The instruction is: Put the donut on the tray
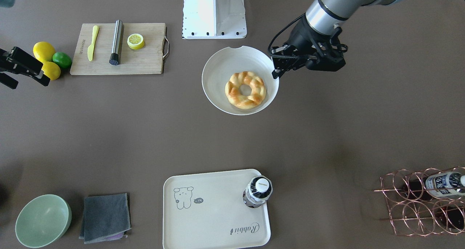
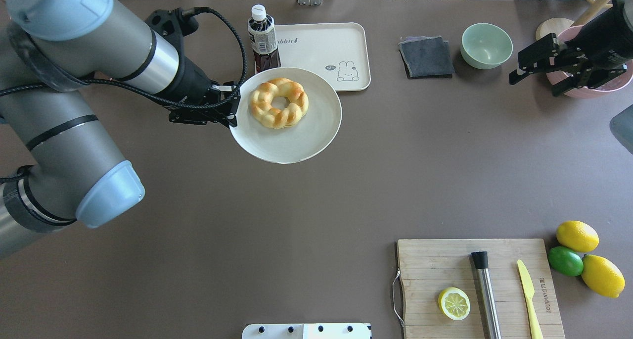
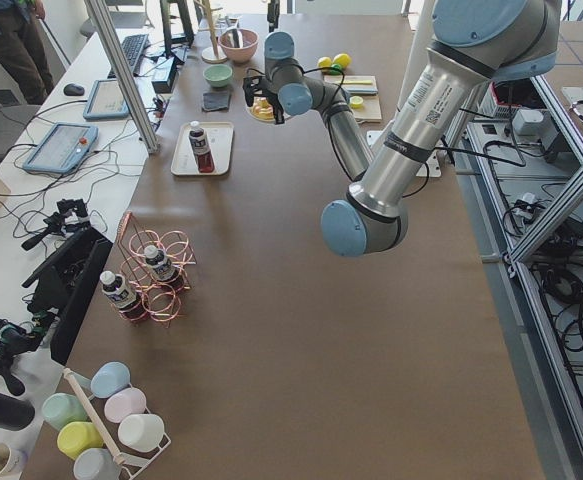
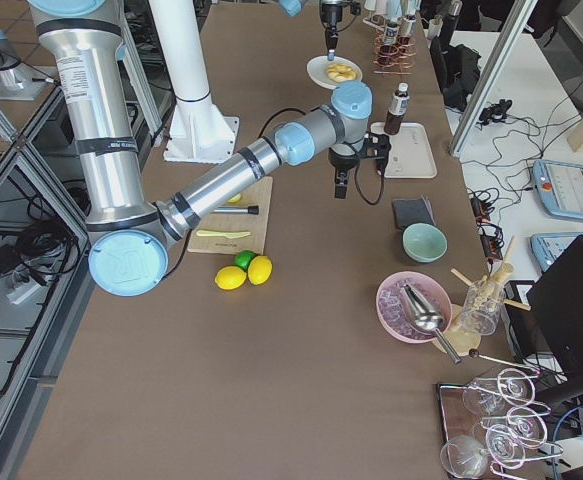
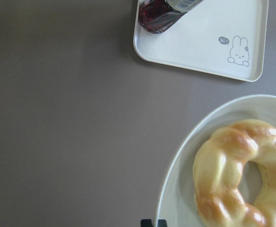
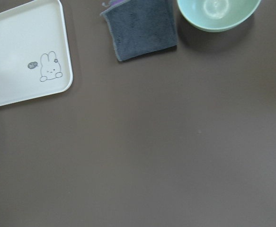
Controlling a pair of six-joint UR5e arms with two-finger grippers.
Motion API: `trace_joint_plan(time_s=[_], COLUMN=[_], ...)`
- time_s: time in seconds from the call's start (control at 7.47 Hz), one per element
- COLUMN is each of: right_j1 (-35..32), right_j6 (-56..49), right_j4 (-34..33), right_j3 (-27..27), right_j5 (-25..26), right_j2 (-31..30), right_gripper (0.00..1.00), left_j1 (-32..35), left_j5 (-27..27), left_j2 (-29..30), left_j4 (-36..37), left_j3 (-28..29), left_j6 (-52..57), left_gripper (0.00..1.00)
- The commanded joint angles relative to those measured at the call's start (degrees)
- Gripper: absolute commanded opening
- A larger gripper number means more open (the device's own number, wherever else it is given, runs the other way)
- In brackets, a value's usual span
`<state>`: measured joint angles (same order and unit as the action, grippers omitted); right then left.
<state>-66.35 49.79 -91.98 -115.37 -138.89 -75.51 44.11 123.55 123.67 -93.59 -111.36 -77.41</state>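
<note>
In white bowl (image 2: 296, 148): donut (image 2: 278, 103), just beside left pincer (image 2: 232, 112) clamping rim.

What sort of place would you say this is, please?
Most likely a robotics lab bench: grey-and-blue industrial robot arms over a brown-covered table, control tablets on the side desk, and staged props like the golden twisted donut in a white round bowl.

left arm (image 2: 64, 141): silver-grey tubes, pale-blue joint caps | left end effector (image 2: 232, 114): black | cable (image 2: 245, 57): black, braided | base (image 1: 214, 12): white

A robotics lab: aluminium framing (image 3: 123, 75) and teach pendants (image 3: 61, 147) flank the table (image 3: 301, 330).
</note>
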Motion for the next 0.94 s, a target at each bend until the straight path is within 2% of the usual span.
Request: trace_joint_plan(time_s=[0.0,0.4,0.8], right_j1=[6.0,10.5,13.5], right_j6=[13.0,20.8,22.9], right_j4=[0.6,0.7,0.6], right_j3=[0.1,0.1,0.1], right_j5=[2.1,4.2,6.0], right_j2=[7.5,11.8,13.4], right_gripper=[0.99,0.98,0.98], left_j1=[-4.7,-6.0,-7.6], left_j5=[-5.6,-7.1,-8.3], left_j2=[6.1,11.5,13.3], left_j4=[1.1,1.2,1.2], left_j3=[2.2,5.3,6.0], left_j6=[-3.9,-5.3,-6.3], left_gripper=[0.0,0.0,0.0])
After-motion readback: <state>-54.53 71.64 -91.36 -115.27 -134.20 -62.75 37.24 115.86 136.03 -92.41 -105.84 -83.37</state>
